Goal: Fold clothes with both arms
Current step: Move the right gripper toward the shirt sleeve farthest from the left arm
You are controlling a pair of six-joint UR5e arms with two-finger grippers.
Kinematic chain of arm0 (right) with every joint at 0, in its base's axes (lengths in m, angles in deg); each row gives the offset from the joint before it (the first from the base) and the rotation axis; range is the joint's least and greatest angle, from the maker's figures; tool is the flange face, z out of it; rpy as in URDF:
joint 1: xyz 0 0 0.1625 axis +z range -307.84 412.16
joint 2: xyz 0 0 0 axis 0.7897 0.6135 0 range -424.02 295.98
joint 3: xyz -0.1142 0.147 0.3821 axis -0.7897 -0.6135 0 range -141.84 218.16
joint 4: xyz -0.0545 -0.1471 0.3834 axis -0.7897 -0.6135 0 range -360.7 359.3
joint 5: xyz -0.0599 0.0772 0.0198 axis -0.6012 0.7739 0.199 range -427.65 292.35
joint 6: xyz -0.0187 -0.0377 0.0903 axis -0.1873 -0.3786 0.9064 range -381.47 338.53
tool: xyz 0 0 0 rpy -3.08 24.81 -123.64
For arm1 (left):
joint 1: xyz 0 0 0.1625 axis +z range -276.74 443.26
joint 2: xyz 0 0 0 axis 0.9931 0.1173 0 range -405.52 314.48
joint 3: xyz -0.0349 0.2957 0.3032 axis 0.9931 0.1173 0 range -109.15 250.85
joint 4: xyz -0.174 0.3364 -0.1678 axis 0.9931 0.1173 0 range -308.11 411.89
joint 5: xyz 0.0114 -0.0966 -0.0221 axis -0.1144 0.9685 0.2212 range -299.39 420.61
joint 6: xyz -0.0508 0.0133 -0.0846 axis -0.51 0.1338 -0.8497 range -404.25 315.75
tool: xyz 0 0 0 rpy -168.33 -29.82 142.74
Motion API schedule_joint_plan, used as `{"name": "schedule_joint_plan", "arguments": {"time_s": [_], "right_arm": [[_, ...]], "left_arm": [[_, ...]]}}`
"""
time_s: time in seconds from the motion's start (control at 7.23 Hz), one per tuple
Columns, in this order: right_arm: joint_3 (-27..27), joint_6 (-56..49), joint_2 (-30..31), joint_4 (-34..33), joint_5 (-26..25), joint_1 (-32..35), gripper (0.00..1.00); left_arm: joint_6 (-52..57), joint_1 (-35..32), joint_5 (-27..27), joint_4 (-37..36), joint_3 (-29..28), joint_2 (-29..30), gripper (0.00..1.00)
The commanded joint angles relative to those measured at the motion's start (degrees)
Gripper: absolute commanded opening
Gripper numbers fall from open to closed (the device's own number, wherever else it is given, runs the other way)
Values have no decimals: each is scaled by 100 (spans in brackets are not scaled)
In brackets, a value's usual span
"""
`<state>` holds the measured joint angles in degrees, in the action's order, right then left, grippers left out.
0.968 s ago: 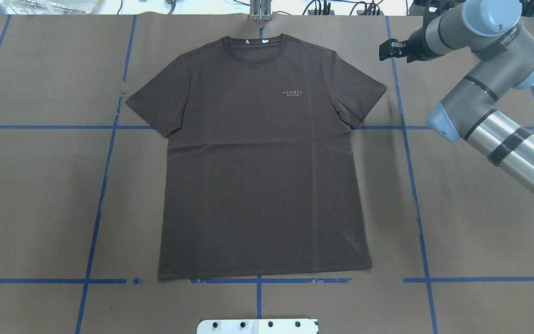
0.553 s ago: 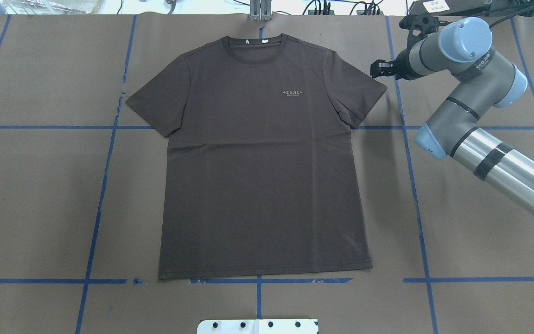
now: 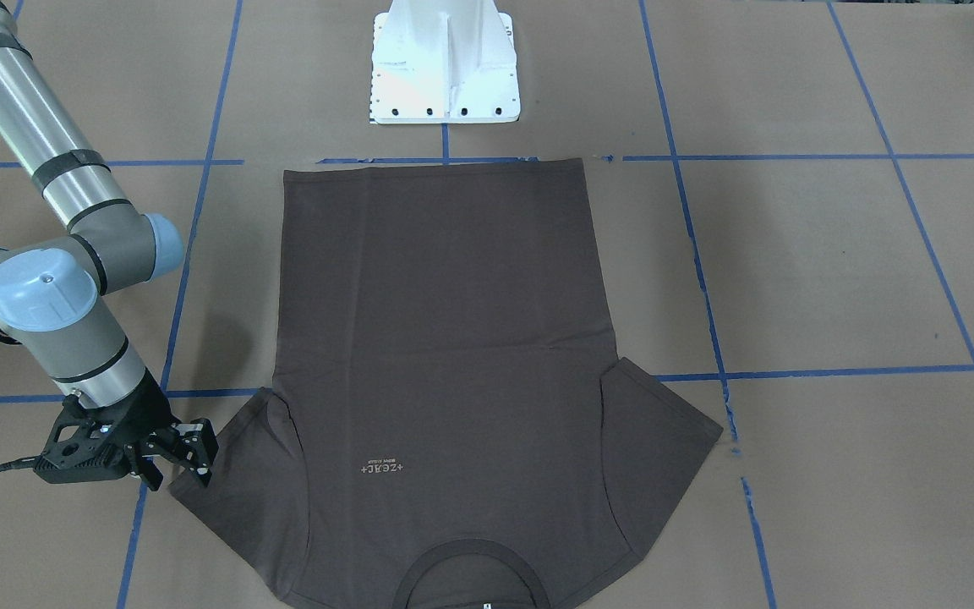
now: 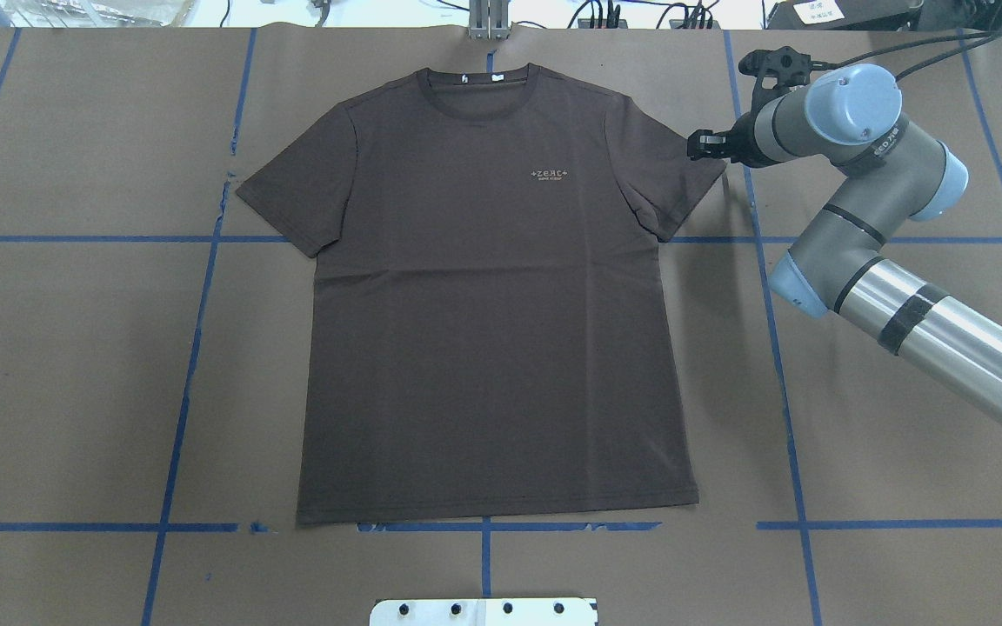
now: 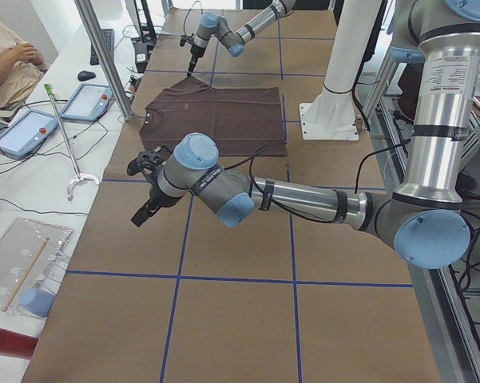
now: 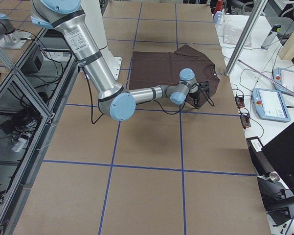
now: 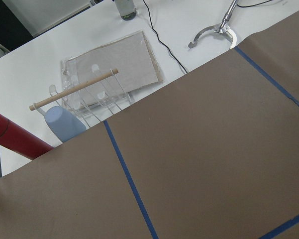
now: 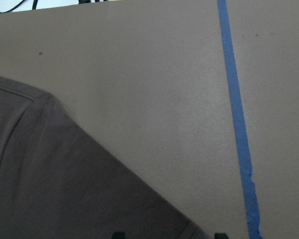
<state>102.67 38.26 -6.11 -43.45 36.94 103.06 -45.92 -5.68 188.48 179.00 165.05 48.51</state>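
No fold has been made. The T-shirt (image 4: 484,304) lies flat, front up, at the centre of the overhead frame on the counter (image 4: 75,391), with its collar toward the top edge and both sleeves spread. Only a first grasp is judged to be in preparation, and every fold remains.

The right fingers (image 3: 198,446) are parted wide at the lower left of the front-facing frame, at the tip of one sleeve (image 3: 233,482). Nothing is gripped. The left fingers (image 5: 144,209) are seen only in the left-side view, over bare counter and well apart from the T-shirt, so their opening cannot be told.

No container stands on the counter. Beyond it, at the upper left of the left wrist frame, a clear rack (image 7: 114,64) is crossed by a wooden rod (image 7: 74,89). A blue cup (image 7: 64,124) lies beside it, contents hidden.
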Motion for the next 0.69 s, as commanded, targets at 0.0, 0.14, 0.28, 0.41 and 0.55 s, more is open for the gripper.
{"name": "schedule_joint_plan", "arguments": {"time_s": [0.0,0.14,0.28,0.41,0.55], "right_arm": [[-114,4,-8,4,-114,-28,67],[-115,4,-8,4,-115,-36,67],[-158,4,-17,4,-219,-63,66],[-167,4,-9,4,-229,-72,66],[-228,4,-17,4,-307,-89,66]], "left_arm": [[0,0,80,16,2,-8,100],[0,0,80,16,-7,-17,100],[9,0,80,16,2,-26,100],[0,0,80,16,2,-26,100],[0,0,80,16,2,-26,100]]}}
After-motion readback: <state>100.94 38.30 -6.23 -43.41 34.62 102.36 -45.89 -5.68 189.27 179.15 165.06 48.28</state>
